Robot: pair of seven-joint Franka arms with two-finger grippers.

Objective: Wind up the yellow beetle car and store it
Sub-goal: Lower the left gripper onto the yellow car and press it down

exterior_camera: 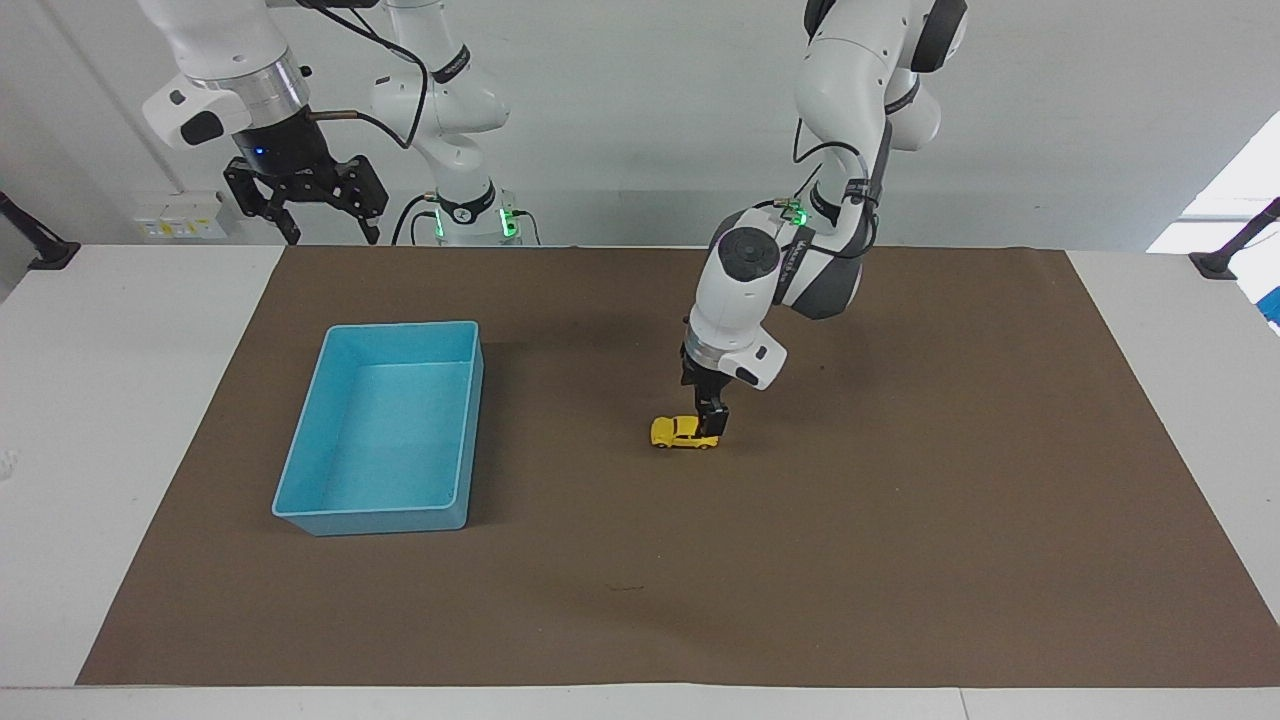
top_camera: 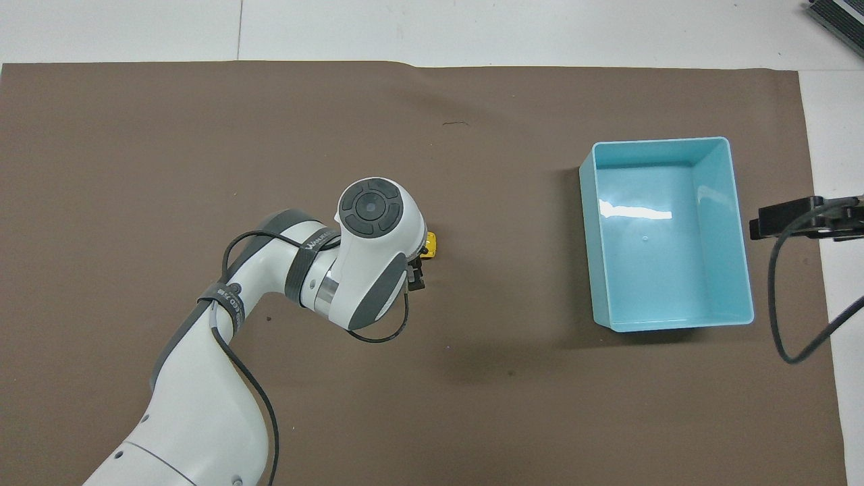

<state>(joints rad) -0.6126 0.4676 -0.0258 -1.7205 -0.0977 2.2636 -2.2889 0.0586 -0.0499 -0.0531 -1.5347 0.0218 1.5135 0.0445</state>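
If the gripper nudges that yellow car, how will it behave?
The car sits on its wheels on the flat mat, so it would likely roll lengthwise. It looks tiny beside the left gripper, so it is probably light. Its rounded, glossy body may slip from a pinch.

I am reaching my left claw [exterior_camera: 709,424] low, pointing straight down, arm bent; my right claw [exterior_camera: 305,205] is waiting raised, fingers spread.
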